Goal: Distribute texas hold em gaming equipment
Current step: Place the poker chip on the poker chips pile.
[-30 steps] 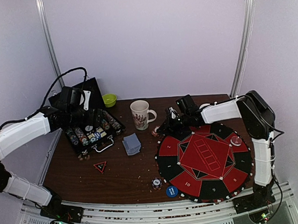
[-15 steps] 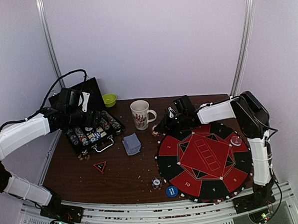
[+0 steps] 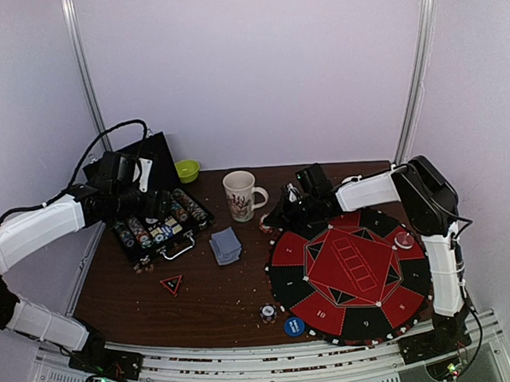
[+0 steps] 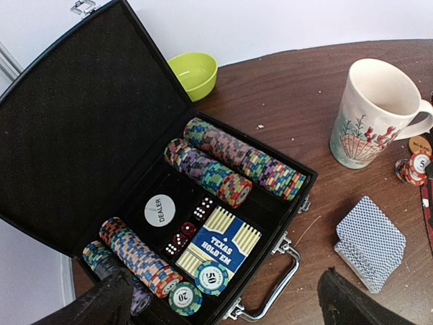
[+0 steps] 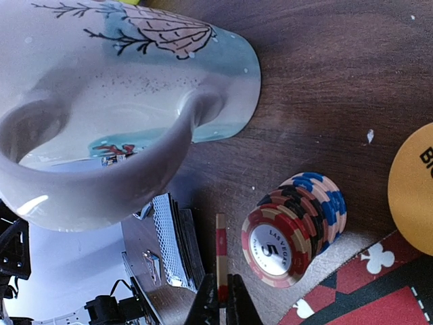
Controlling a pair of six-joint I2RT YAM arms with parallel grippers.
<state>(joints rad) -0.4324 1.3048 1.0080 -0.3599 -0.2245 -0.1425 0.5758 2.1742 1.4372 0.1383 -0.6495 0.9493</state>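
Note:
My right gripper is shut on a red-and-cream poker chip, held edge-on just above the table. It hangs beside a short stack of poker chips at the mat's far-left rim, near the mug. The grey-blue playing cards lie in a pile left of it. My left gripper is open above the open black case. The case holds rows of chips, a white dealer button, dice and a boxed deck.
A round red-and-black mat fills the right side, with a clear disc on it. A blue disc and a small chip stack lie near the front. An orange disc, a green bowl and a red triangle are also there.
My right arm has drawn slightly left toward the mug, still shut on the chip. The left arm has hardly moved.

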